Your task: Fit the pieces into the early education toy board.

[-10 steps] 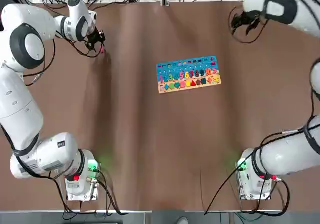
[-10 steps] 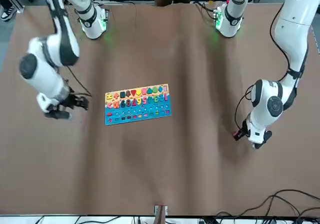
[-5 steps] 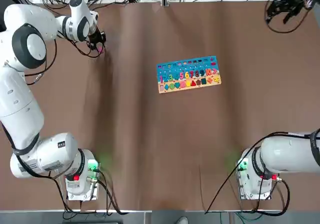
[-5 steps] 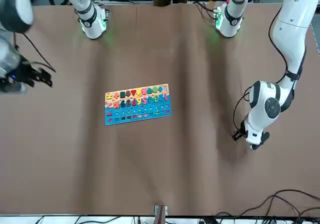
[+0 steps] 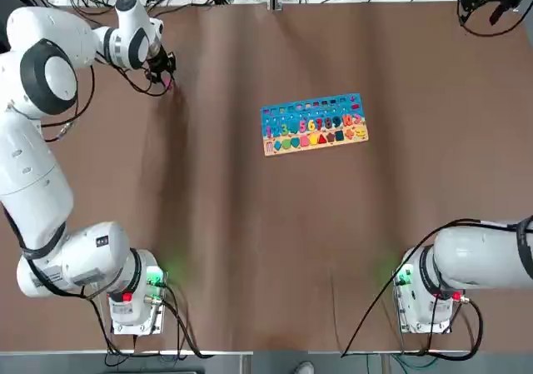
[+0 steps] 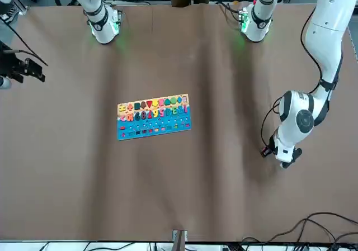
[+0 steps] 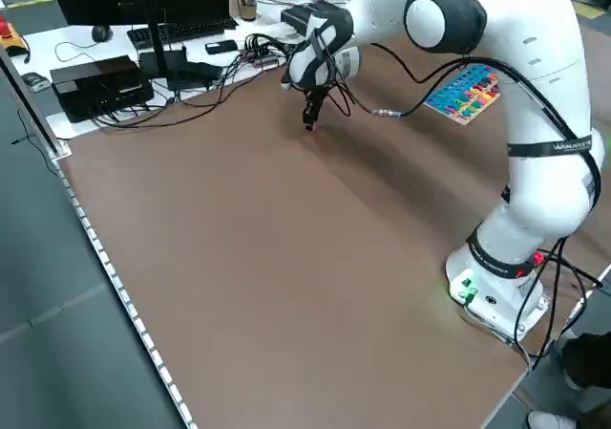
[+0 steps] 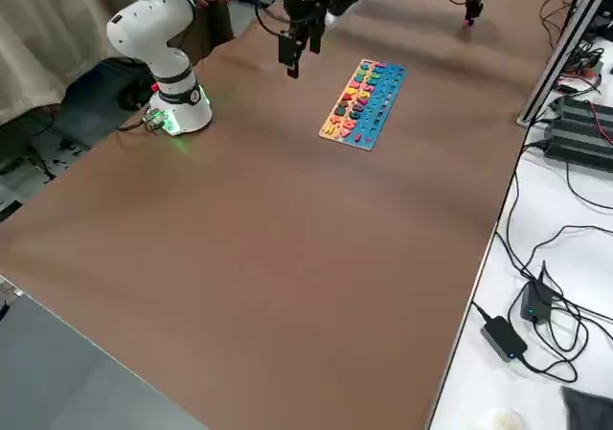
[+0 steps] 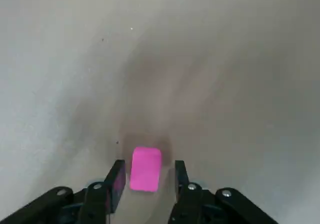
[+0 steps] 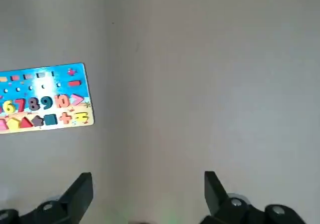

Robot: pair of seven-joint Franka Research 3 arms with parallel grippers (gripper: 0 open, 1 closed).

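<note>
On the table, right of the middle from above: the toy board, flat, blue strip away from the arm bases, tan strip nearer. Most of the bright bits already in. Big numbers 6, 7, 8, 9 and 10 in a row in the right wrist view, with seven coloured shapes below. At the tan strip's left end, maybe one bare square spot; too small to be sure.

Well apart from the board, over on the left arm's side: one pink piece, seemingly flat on the table. Still to fit, so not all done. Around it, the left gripper, one finger on each side, partly open, with gaps next to the pink. Not held, by the look of it. Next, probably: squeeze, lift, carry over to the board.

Near the far right corner, the right gripper, wide open, with nothing in it.

To count: one board, one loose piece in sight, two grippers, two fingers on each. Other loose pieces: cannot tell.
</note>
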